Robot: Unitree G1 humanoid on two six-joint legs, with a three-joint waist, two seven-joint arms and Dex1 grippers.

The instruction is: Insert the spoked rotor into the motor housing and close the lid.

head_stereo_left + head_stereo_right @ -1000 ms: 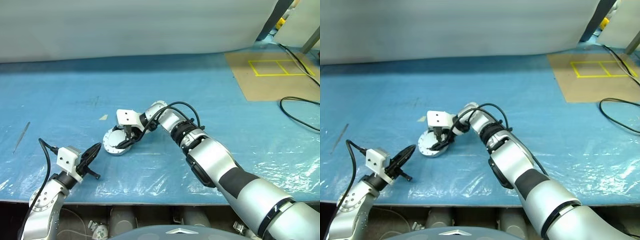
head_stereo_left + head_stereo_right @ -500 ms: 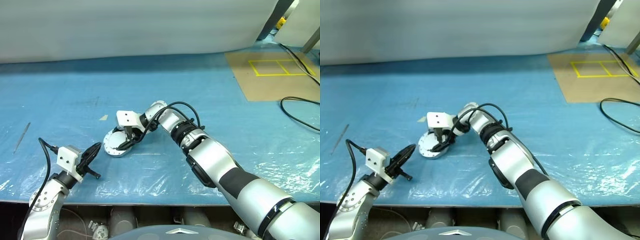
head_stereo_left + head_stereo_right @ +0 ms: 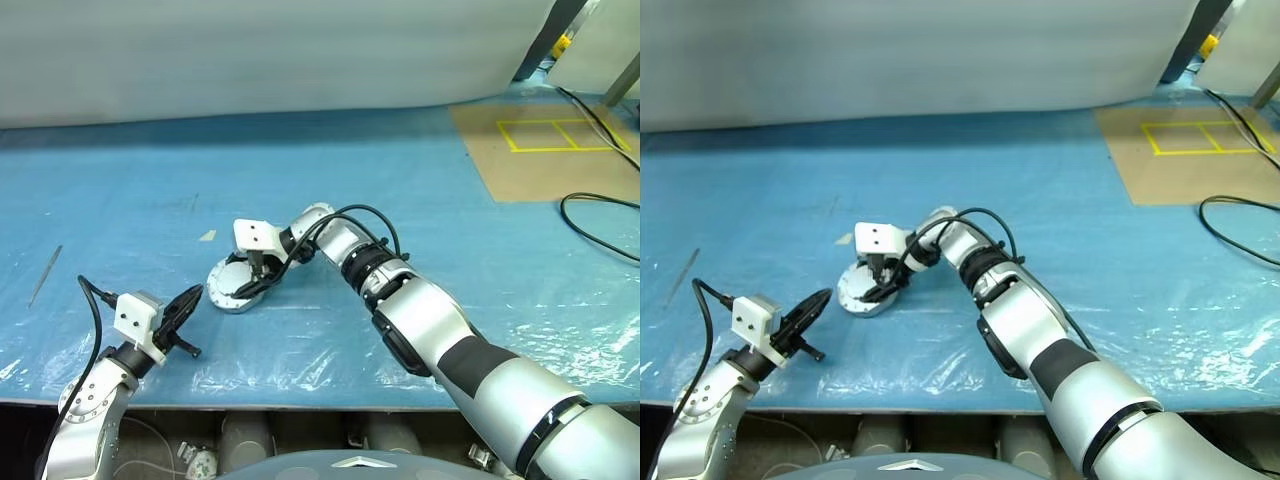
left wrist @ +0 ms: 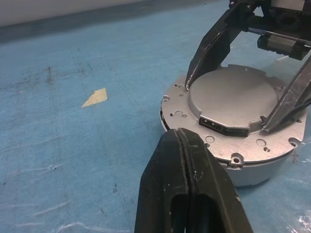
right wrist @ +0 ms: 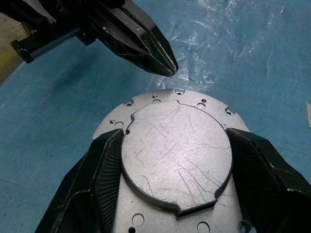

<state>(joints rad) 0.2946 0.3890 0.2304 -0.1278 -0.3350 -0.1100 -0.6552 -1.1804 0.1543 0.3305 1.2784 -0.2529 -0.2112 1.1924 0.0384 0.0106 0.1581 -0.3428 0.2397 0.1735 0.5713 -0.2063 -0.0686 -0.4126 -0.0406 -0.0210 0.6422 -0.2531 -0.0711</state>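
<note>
The motor housing [image 3: 222, 293] is a short silver cup on the blue sheet, capped by a flat round lid [image 5: 175, 155] with a flange of small holes. My right gripper [image 3: 254, 284] reaches down over it from the right. Its two black fingers [image 4: 214, 43] press against opposite sides of the lid's raised round part, so it is shut on the lid. My left gripper [image 3: 190, 297] is shut with nothing in it. It hovers level just left of the housing, its tip [image 5: 167, 65] pointing at the rim without touching. The spoked rotor is hidden.
A beige scrap of tape [image 3: 206, 236] lies behind the housing. A thin metal rod [image 3: 42, 272] lies far left. A brown board with yellow tape [image 3: 545, 150] and a black cable [image 3: 600, 225] are at the right. The table's front edge [image 3: 300, 402] runs close to me.
</note>
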